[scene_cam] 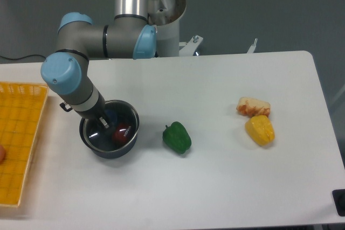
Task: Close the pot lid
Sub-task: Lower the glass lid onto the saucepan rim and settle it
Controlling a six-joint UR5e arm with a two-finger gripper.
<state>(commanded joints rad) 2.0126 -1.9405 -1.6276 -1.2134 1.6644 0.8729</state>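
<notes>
The pot (109, 134) stands on the white table (215, 187), near its left side, a small dark round pan seen from above. The pot lid (114, 125) lies over its mouth, a glass disc with a thin bright rim; through the glass a red object (121, 134) shows inside the pot. The lid's rim sits close to the pot's rim all round, though whether it is fully seated cannot be told. The pot's long handle is not clearly visible, being under the arm.

The gripper (104, 122) reaches down from the upper left onto the middle of the lid, where a patch of blue shows just beside the fingertips. Whether the jaws are clamped on the knob or stand apart cannot be told, since the wrist and the dark glass hide them.

To the right of the jaws, apart from the pot, lies a green pepper (177, 137). Well beyond it to the right lie a yellow pepper (260, 130) and, touching it from above, a pale orange-edged piece of food (253, 106). To the left of the jaws, at the table's left edge, sits a yellow basket (19, 144) with a gridded floor, and a small reddish object (1, 154) shows at the frame's left border.
</notes>
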